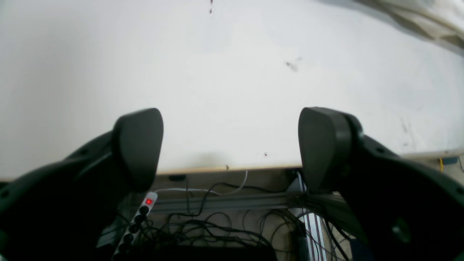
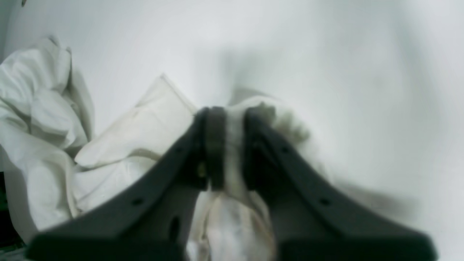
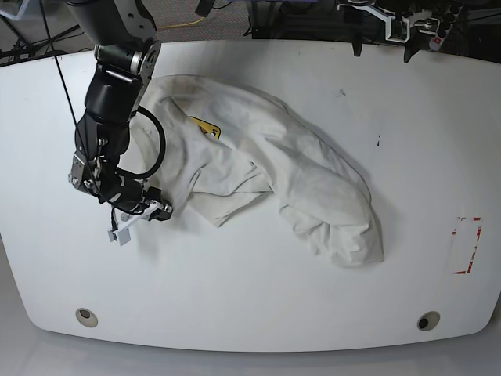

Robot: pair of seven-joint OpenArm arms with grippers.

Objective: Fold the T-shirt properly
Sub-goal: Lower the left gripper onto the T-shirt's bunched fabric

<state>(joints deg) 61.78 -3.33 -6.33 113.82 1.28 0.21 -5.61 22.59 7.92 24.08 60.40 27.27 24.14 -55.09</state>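
So there's just one T-shirt (image 3: pixel 266 168) here, off-white and lying crumpled across the middle of the white table (image 3: pixel 235 305), with a bit of yellow-and-black print peeking out near its top left in the base view. Two arms are working. The right gripper (image 2: pixel 230 145) is pinching a fold of the shirt's fabric between its jaws, down at the shirt's edge. The left gripper (image 1: pixel 230 148) is hanging spread wide over the table's edge, holding nothing. Below that edge, one power strip (image 1: pixel 139 221) is sitting in a tangle of black cables (image 1: pixel 217 228).
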